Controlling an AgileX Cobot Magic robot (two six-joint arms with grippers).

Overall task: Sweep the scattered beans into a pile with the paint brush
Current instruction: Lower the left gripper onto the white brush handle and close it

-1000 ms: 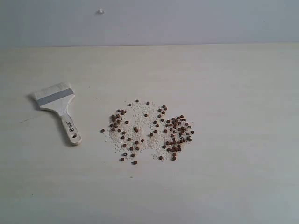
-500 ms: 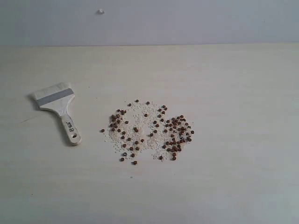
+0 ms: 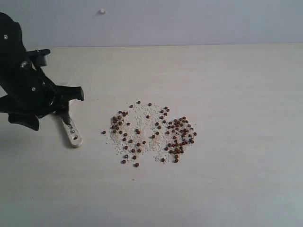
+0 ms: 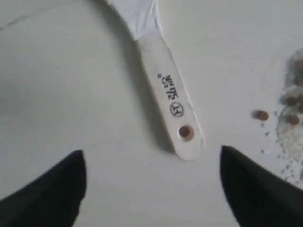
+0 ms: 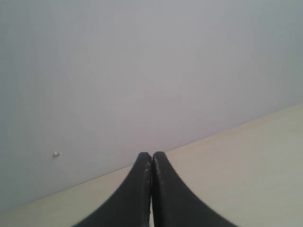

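The paint brush lies flat on the table at the left; only its cream handle shows, because my left arm covers the head. My left gripper hovers over it, open and empty. In the left wrist view the handle, with the hole at its end, points toward the gap of the left gripper, and both black fingers stand clear of it. The beans lie scattered among white grains at the table's middle, densest on the right side. One stray bean lies near the handle end. My right gripper is shut on nothing.
The pale table runs back to a grey wall that carries a small white speck. The right wrist view shows only that wall and the table's far edge.
My left arm has come into the exterior view from the left and now hangs over the brush head. Brush and beans have not moved.
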